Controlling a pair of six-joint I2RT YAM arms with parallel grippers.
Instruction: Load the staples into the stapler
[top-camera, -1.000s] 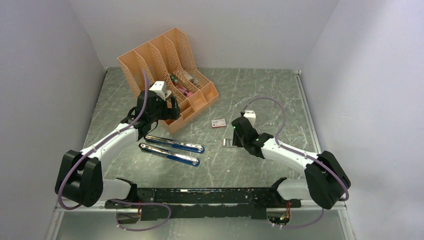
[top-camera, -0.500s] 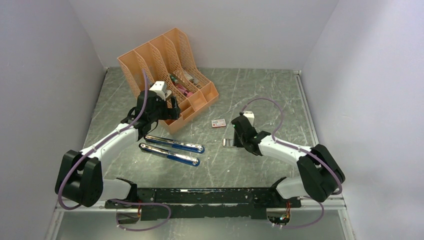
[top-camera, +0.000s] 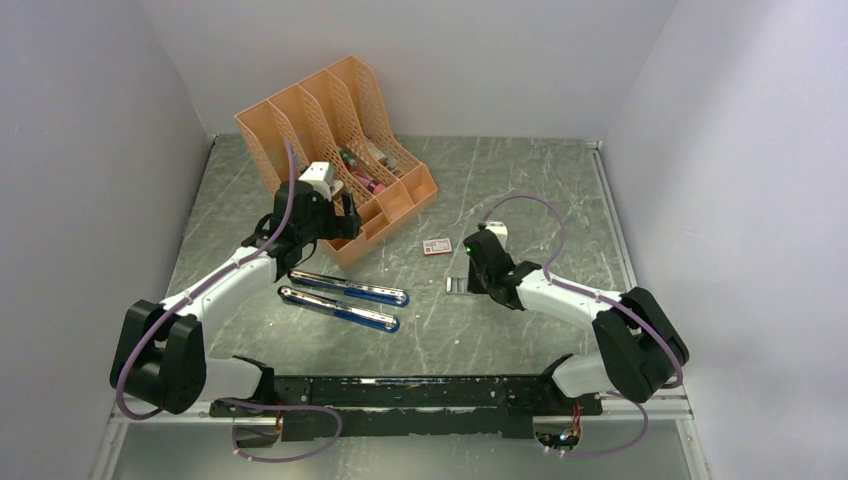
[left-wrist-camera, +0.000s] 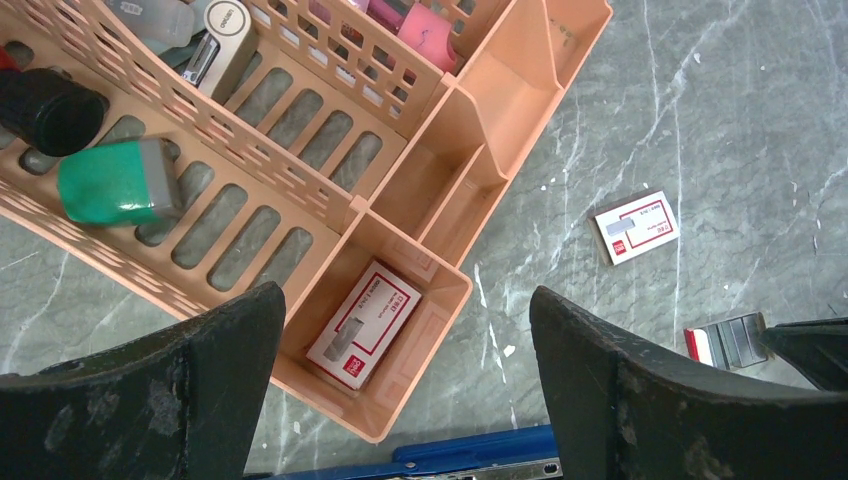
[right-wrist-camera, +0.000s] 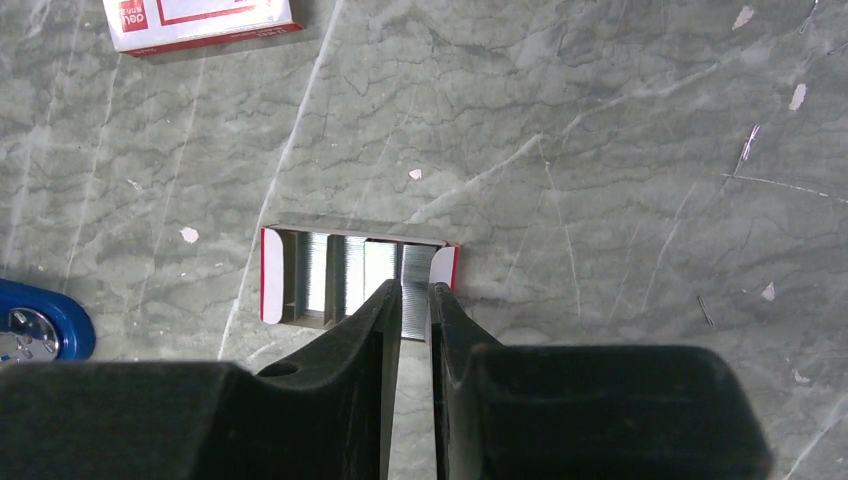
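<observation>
Left gripper (left-wrist-camera: 405, 320) hangs wide open over the orange organizer (top-camera: 318, 112), upper left, likely just kept clear. Stapler (top-camera: 349, 286) lies splayed open centre-left, rail exposed for loading. Staples (right-wrist-camera: 340, 280) sit in their opened tray mid-frame. Right gripper (right-wrist-camera: 412, 300) is pinched narrow on one strip, probably to lift it.

Even, bright overhead light; soft shadows; all 3 views sharp; no glare.
</observation>
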